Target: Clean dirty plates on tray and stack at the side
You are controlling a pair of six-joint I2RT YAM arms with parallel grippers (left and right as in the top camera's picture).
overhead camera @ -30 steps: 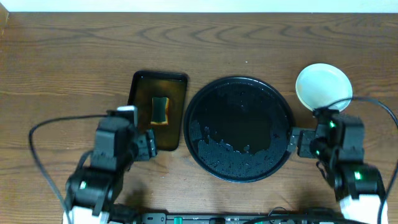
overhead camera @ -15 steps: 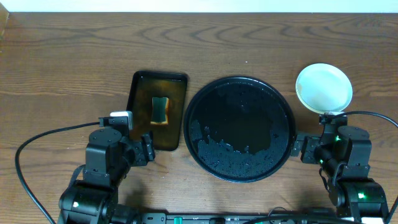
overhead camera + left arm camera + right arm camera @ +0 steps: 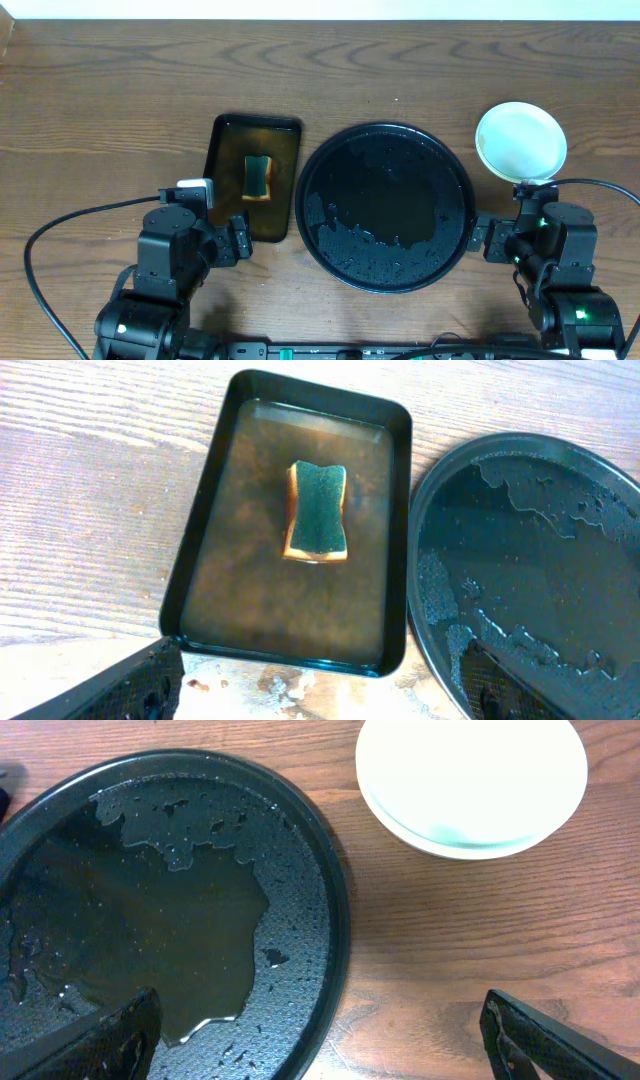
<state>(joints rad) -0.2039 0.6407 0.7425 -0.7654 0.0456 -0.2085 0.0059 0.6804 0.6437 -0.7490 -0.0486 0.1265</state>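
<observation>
The plates [image 3: 520, 141] sit stacked on the bare wood to the right of the round black tray [image 3: 385, 206]; the top one is pale and clean, and in the right wrist view [image 3: 470, 780] a mint rim shows beneath it. The tray is wet and holds no plates; it also shows in the left wrist view [image 3: 540, 570] and the right wrist view [image 3: 160, 900]. My left gripper [image 3: 320, 695] is open and empty, well above the table in front of the rectangular tray. My right gripper [image 3: 325, 1040] is open and empty over the round tray's right rim.
A dark rectangular tray [image 3: 254, 177] of brownish water holds a green-and-yellow sponge [image 3: 259, 177], left of the round tray; both show in the left wrist view, the tray [image 3: 195, 560] and the sponge [image 3: 318, 510]. A wet, stained patch [image 3: 310, 685] lies in front of it.
Over the last second both arms drew back toward the table's front edge; in the last half second the arms held still. The plates, trays and sponge stayed put.
</observation>
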